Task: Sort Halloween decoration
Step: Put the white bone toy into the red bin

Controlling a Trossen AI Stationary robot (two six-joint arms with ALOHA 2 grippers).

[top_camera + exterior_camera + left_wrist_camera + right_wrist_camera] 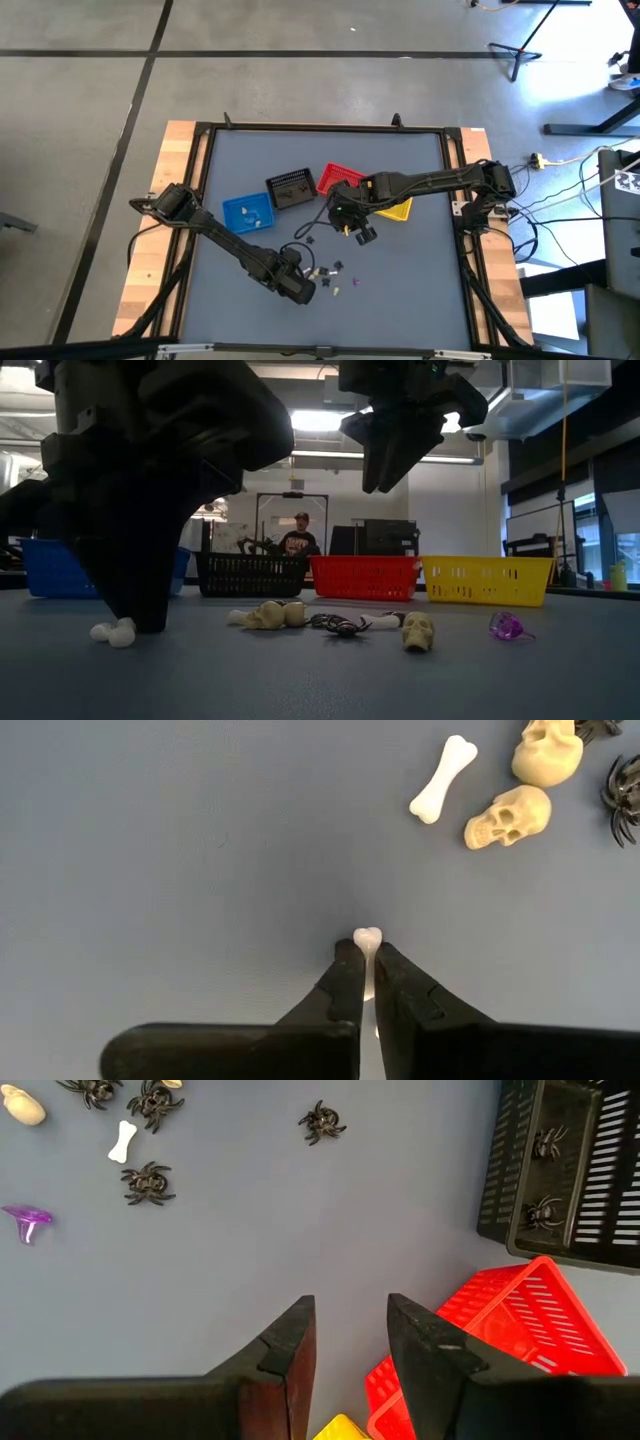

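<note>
The left end effector [365, 982] is pressing down on the bench [400, 300] near its front edge, its fingers closed on a small white bone [367, 940]. The bone is lying flat, its long axis running in line with the fingers and its knobbed end poking out past the fingertips. In the low view that knobbed end is showing as white lumps [114, 631] on the bench surface beside the dark end effector.

Just beyond it, a second white bone [442, 780] is lying at a slant, with two cream skulls [508, 817] close by and a black spider [625, 792] next to them. A purple trinket [508, 627] is sitting a little apart, towards the bench's right edge.

The right end effector [350, 1350] is hovering above the middle of the bench, partly open and holding nothing, beside the red basket [520, 1335] and near the black basket [575, 1170], where two spiders [545, 1210] are lying. The blue basket [247, 213] and yellow basket [487, 580] are completing the row.
</note>
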